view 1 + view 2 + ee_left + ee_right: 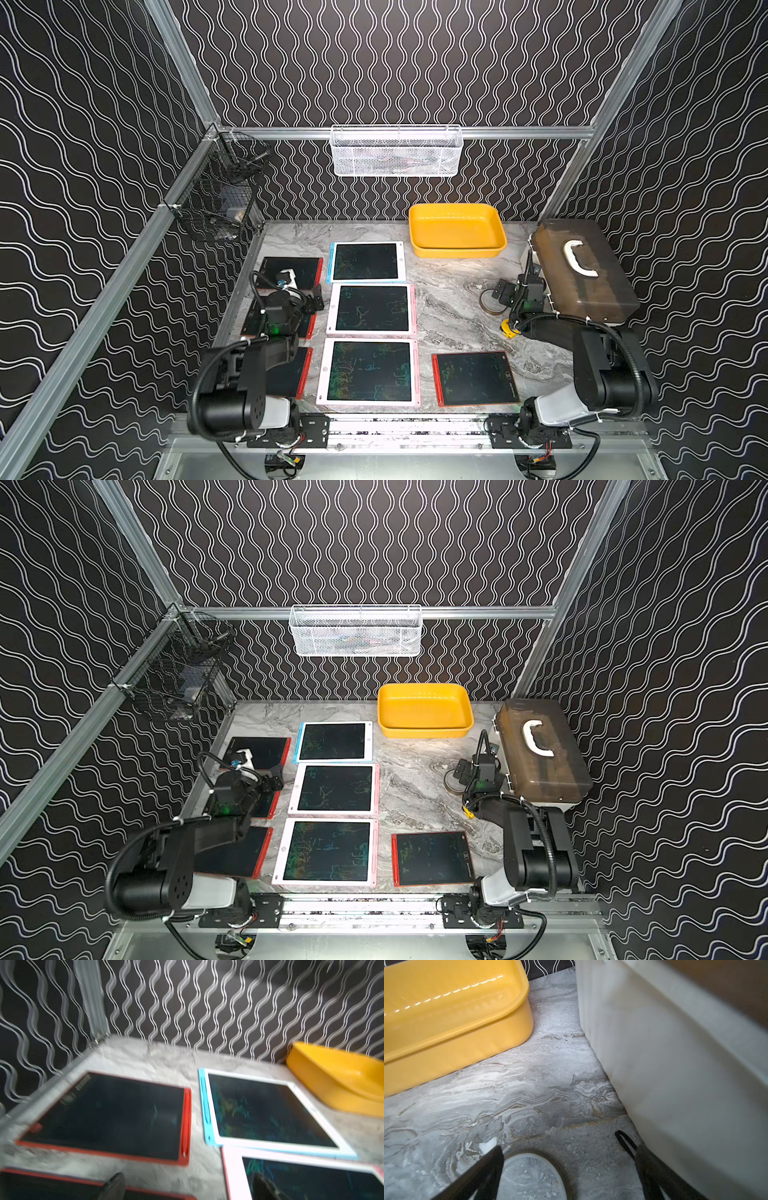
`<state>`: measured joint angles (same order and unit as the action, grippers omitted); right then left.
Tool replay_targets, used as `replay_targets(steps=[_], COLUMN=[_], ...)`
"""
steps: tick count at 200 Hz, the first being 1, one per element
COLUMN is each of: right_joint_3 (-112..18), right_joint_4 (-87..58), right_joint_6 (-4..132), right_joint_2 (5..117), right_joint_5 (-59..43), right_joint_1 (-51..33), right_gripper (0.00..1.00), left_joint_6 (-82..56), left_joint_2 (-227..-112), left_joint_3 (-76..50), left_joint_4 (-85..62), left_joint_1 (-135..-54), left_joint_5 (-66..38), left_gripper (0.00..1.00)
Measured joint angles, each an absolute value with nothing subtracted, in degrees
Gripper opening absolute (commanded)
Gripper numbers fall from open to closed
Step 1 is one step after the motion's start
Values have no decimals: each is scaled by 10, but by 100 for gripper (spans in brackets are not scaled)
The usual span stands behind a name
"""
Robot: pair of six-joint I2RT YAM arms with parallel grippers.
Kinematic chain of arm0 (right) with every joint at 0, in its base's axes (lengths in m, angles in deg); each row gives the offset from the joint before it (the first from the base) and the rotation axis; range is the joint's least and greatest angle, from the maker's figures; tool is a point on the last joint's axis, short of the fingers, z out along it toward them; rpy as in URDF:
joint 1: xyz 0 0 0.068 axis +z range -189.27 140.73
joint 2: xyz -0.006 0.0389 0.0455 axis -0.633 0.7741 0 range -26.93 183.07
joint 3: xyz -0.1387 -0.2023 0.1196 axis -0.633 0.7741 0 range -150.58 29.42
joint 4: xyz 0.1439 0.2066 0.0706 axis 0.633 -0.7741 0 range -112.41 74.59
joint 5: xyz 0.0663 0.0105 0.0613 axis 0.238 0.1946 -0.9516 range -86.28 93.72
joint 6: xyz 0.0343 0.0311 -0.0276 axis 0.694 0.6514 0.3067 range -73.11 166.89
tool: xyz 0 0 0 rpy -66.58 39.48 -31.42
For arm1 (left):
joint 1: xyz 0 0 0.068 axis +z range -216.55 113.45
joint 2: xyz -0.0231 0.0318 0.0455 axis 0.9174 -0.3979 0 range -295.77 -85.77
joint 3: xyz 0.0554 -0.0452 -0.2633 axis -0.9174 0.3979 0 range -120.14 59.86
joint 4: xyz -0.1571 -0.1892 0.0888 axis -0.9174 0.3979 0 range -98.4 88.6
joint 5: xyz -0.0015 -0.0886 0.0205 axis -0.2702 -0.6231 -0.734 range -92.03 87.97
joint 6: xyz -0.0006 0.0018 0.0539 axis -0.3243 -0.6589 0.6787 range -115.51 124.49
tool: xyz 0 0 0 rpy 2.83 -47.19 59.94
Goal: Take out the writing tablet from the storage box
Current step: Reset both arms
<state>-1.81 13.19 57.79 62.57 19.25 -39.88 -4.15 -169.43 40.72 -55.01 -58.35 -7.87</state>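
The storage box (455, 228) (424, 708) is a yellow tray at the back of the table, and its inside looks bare. Several writing tablets lie flat on the table: a blue-edged one (366, 262), two pink ones (372, 308) (369, 371), and a red one (475, 378). More red ones (291, 272) are partly hidden under my left arm. My left gripper (313, 300) (188, 1180) hovers open between the red tablets and the pink one (311, 1178), holding nothing. My right gripper (500, 293) (558, 1142) is open, low over the table, in front of the tray (446, 1012).
A tape roll (488, 301) (533, 1176) lies under the right gripper. The grey case with a brown lid (582, 270) stands just right of it. A white mesh basket (397, 151) hangs on the back wall and a black wire basket (220, 199) on the left rail.
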Motion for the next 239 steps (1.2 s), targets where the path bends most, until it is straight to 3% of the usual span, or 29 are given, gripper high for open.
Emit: replay_targets(steps=[49, 69, 97, 239], right_joint_3=[39, 61, 60, 55], right_joint_4=[273, 308, 346, 360], right_joint_6=[542, 528, 522, 522], right_joint_2=[667, 683, 684, 686], right_joint_5=[151, 132, 120, 103], right_joint_1=[-401, -400, -400, -409], right_gripper=[100, 100, 100, 100], left_joint_6=[-5, 20, 30, 40], left_joint_2=[-1768, -1790, -1805, -1807], left_joint_3=[366, 374, 375, 382], left_joint_4=[-585, -615, -615, -633], left_joint_1=[-624, -676, -683, -702], left_joint_5=[-89, -70, -14, 33], left_gripper=[99, 99, 99, 99])
